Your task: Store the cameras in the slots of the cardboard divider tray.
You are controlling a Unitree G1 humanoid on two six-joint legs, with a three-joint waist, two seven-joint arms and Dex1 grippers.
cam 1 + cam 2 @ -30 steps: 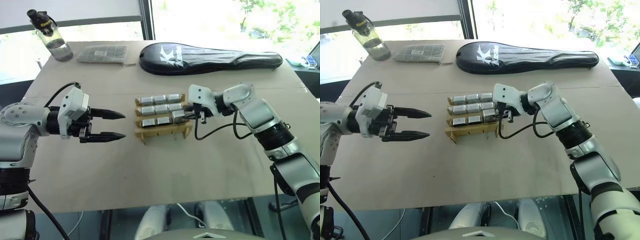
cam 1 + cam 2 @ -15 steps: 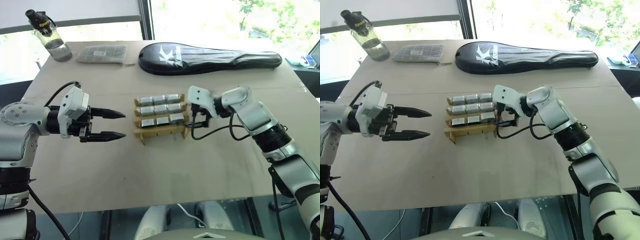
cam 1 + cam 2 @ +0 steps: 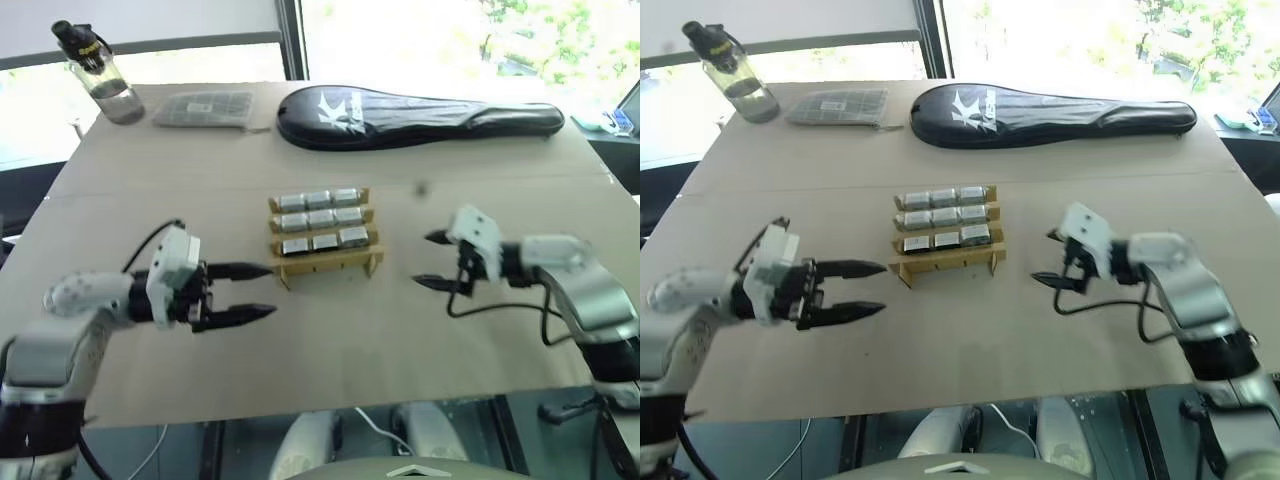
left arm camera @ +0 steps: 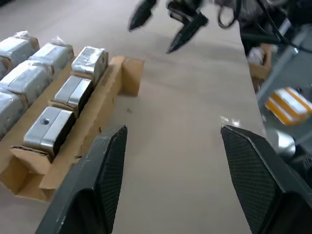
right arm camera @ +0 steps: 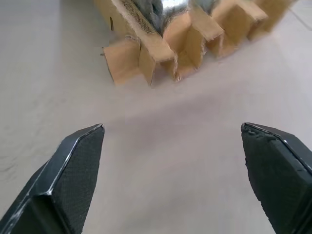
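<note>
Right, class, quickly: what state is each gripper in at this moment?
Left gripper: open, holding nothing, beside the cardboard divider tray.
Right gripper: open, holding nothing, apart from the tray.

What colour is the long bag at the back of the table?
Black, with a white letter K on it: the racket bag shows best in the left eye view.
</note>
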